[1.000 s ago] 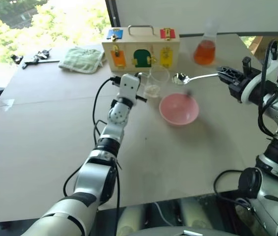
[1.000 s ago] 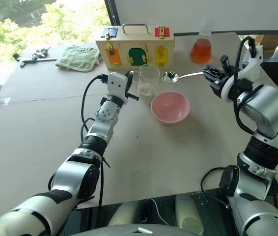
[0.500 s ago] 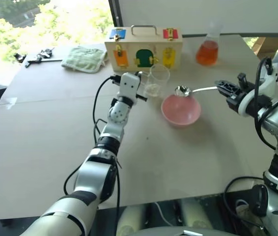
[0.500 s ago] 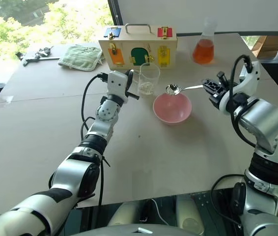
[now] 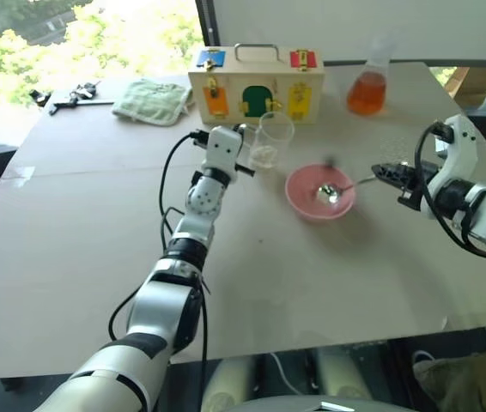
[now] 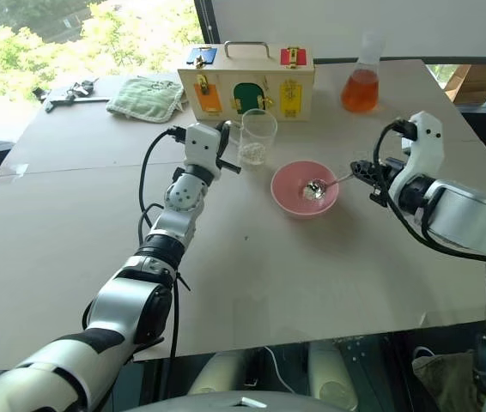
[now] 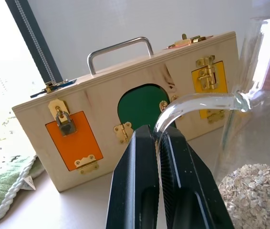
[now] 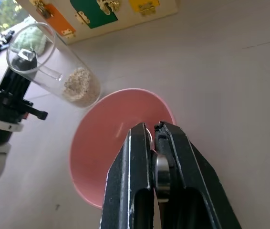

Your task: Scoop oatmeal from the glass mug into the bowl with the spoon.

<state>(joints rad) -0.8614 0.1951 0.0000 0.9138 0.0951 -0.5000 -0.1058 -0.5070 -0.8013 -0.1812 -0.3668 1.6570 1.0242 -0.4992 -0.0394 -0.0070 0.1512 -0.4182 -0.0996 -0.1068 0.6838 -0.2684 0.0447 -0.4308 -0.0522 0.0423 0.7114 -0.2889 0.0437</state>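
Beige table (image 5: 71, 257) beside a bright window, contents listed left to right, each placed against the pink bowl (image 6: 288, 199).

- Green cloth (image 5: 148, 101): far corner, well left of the bowl.
- Wooden latch box (image 5: 256, 81): behind the bowl, a little to its left.
- Left end effector (image 7: 160, 157): left of the bowl, clenched on the handle of the glass mug (image 6: 258, 137).
- Glass mug: upright, just beside the bowl's far-left rim, apart from it. Oatmeal (image 7: 255, 191) lies in its bottom.
- Bowl: near the table's middle. Spoon (image 6: 316, 189) head is down inside it, handle running out over the right rim. Whether any flakes have left the spoon cannot be told.
- Flask of orange liquid (image 5: 368, 86): well behind the bowl, to the right.
- Right end effector (image 6: 365, 176): just right of the bowl, clamped on the spoon's handle end.

Risk, judged: the spoon presses low in a light bowl; a sideways drag could push or tip it towards the mug. Too little wrist roll would leave flakes clinging to the spoon.
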